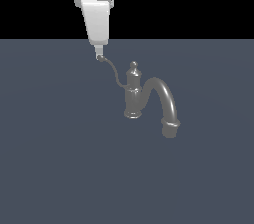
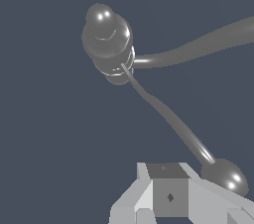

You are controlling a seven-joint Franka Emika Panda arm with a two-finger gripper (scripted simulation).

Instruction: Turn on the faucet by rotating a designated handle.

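The dark grey faucet (image 1: 133,96) stands upright on the flat floor, its post topped by a knob finial and its thick arched spout (image 1: 165,100) bending down toward the exterior view's right. The handle (image 1: 115,73), a thin curved lever, runs from the post up toward the exterior view's left and ends in a small ball tip (image 1: 101,60). My gripper (image 1: 99,54) comes down from above with its fingers shut together, and its tip rests right at the ball. In the wrist view the handle (image 2: 171,119) leads from the faucet (image 2: 106,39) to the ball tip (image 2: 225,178), which lies beside my gripper (image 2: 168,197), not between the fingers.
The floor (image 1: 59,158) is a flat blue-grey surface around the faucet. Behind it the background is black. No other objects show in either view.
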